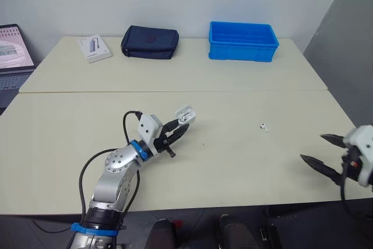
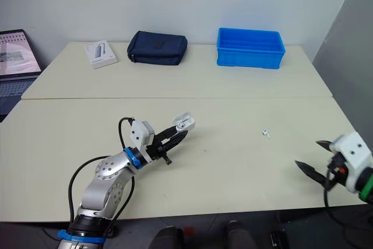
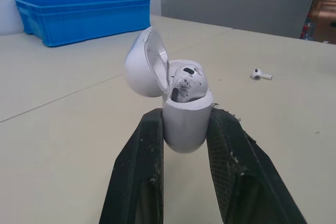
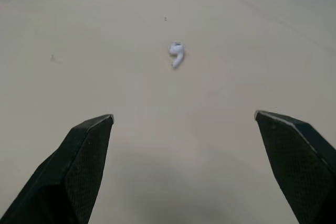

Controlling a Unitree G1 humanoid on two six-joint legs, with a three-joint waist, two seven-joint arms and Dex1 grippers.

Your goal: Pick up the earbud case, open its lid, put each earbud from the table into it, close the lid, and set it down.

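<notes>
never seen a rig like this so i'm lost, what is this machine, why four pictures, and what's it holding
It is a humanoid robot with two arms, each ending in a black two-fingered gripper. The two wide pictures come from a camera on its head, looking down over a beige table. The other two come from cameras on its wrists, looking along each gripper. The left gripper is shut on a white earbud case, its lid open, with one earbud seated inside. The right gripper is open and empty, pointed at a second earbud lying loose on the table. Farther back lie a blue bin, a dark pouch, a white box and a laptop.
</notes>
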